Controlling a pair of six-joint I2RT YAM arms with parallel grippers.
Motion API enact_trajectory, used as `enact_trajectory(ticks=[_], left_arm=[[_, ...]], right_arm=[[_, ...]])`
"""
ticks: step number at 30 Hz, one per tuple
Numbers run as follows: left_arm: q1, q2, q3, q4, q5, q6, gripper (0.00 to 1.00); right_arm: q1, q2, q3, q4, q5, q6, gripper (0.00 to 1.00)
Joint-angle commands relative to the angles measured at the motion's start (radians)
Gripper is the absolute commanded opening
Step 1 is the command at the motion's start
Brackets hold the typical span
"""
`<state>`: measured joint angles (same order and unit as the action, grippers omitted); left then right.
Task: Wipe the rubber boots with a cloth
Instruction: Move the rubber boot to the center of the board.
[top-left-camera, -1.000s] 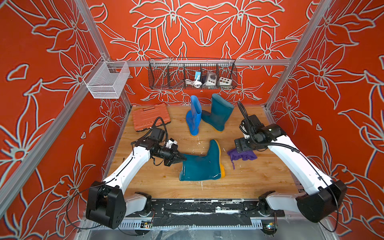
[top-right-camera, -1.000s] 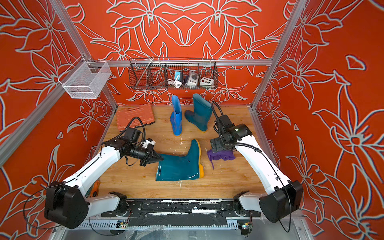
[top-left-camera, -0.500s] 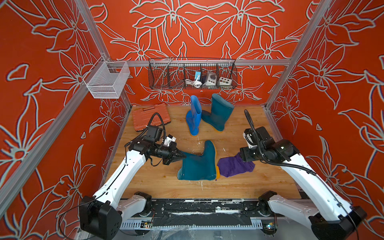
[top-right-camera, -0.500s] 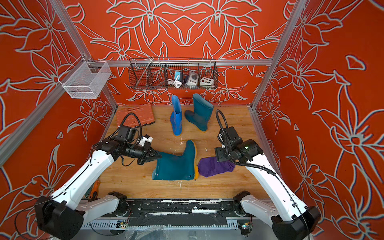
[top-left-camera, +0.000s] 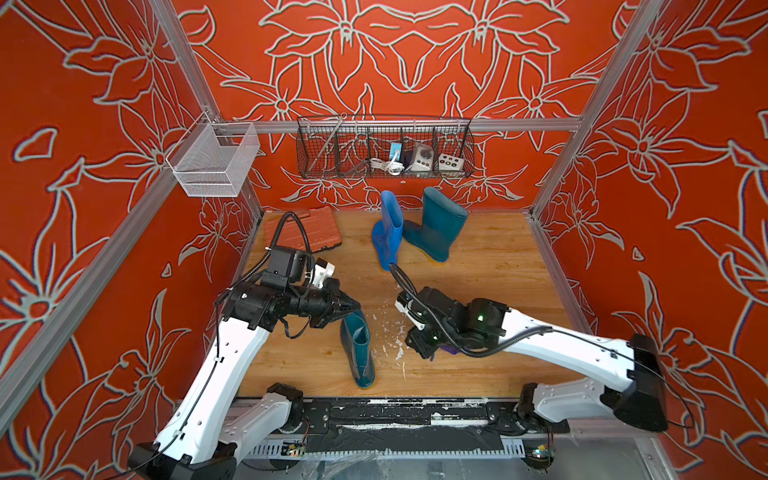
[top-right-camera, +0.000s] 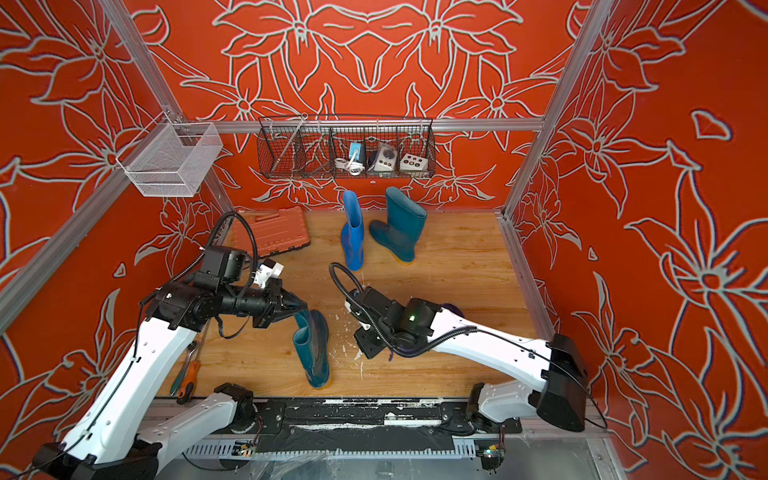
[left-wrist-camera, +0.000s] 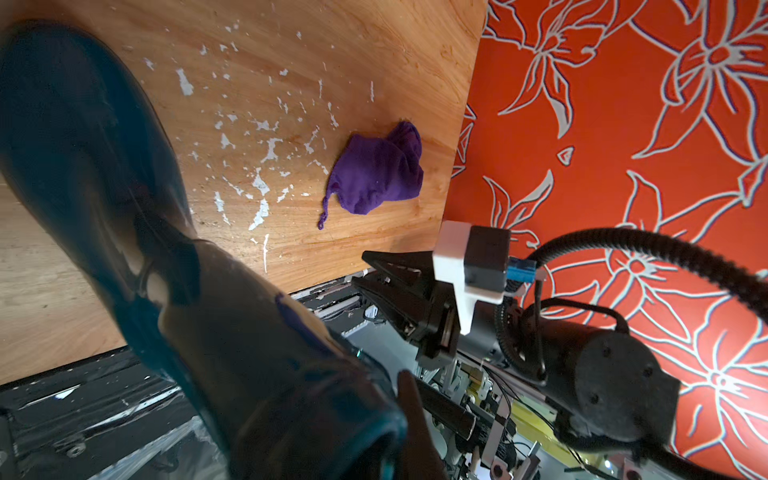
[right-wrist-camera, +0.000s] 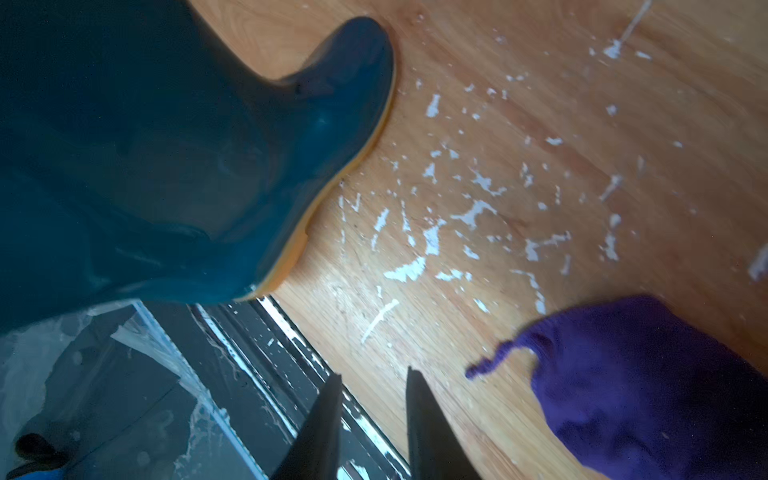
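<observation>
Mostly hidden under the right arm (top-left-camera: 548, 343), cloth (top-left-camera: 449, 350) lies loose; right gripper (right-wrist-camera: 372, 380) gapes empty; left gripper (top-left-camera: 354, 308) clamps teal boot (top-left-camera: 359, 353)

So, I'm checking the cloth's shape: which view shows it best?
The left wrist view: the cloth lies whole, bunched and uncovered. The right wrist view shows it blurred and cut by the frame edge. In both top views the right arm hides nearly all of it.

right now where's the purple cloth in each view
In a top view: cloth, a purple sliver under the right arm.
In a top view: cloth peeks out both sides of that arm.
Left wrist: cloth whole, mid-picture.
Right wrist: cloth, cut by the frame, beside the right claw.
Shared landmark: white flecks on the wood beside it.
</observation>
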<state>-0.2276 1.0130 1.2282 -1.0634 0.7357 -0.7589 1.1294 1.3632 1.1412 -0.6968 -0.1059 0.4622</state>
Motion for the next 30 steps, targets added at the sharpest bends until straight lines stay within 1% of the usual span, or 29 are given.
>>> enact_trajectory(ticks=[1,6,8,12,19,24,26,27,28,29,30], left_arm=[[0.012,0.04,0.068,0.003,-0.068,0.043,0.0],[0.034,0.13,0.162,-0.024,-0.125,0.097,0.0],[0.046,0.18,0.218,-0.038,-0.15,0.118,0.0],[0.071,0.291,0.32,-0.034,-0.154,0.15,0.0],[0.097,0.501,0.496,-0.015,-0.139,0.178,0.0],[0.1,0.632,0.606,-0.011,-0.119,0.189,0.0],[0.101,0.67,0.631,-0.014,-0.124,0.203,0.0],[0.1,0.684,0.641,-0.022,-0.133,0.216,0.0],[0.1,0.692,0.647,-0.028,-0.152,0.235,0.03],[0.1,0.694,0.645,-0.028,-0.167,0.248,0.1],[0.1,0.693,0.643,-0.027,-0.185,0.264,0.2]], right_arm=[[0.005,0.045,0.065,0.082,-0.052,-0.051,0.28],[-0.002,0.121,0.129,0.082,-0.049,-0.1,0.28],[-0.018,0.151,0.158,0.07,-0.051,-0.117,0.28],[-0.077,0.185,0.21,0.04,-0.04,-0.139,0.28],[-0.224,0.156,0.235,-0.003,-0.041,-0.179,0.29],[-0.308,0.105,0.21,-0.021,-0.015,-0.197,0.29],[-0.328,0.074,0.191,-0.023,0.019,-0.206,0.35],[-0.339,0.056,0.178,-0.023,0.044,-0.209,0.42],[-0.35,0.035,0.163,-0.023,0.078,-0.209,0.52],[-0.359,0.015,0.15,-0.019,0.108,-0.21,0.6],[-0.37,-0.011,0.131,-0.016,0.16,-0.211,0.68]])
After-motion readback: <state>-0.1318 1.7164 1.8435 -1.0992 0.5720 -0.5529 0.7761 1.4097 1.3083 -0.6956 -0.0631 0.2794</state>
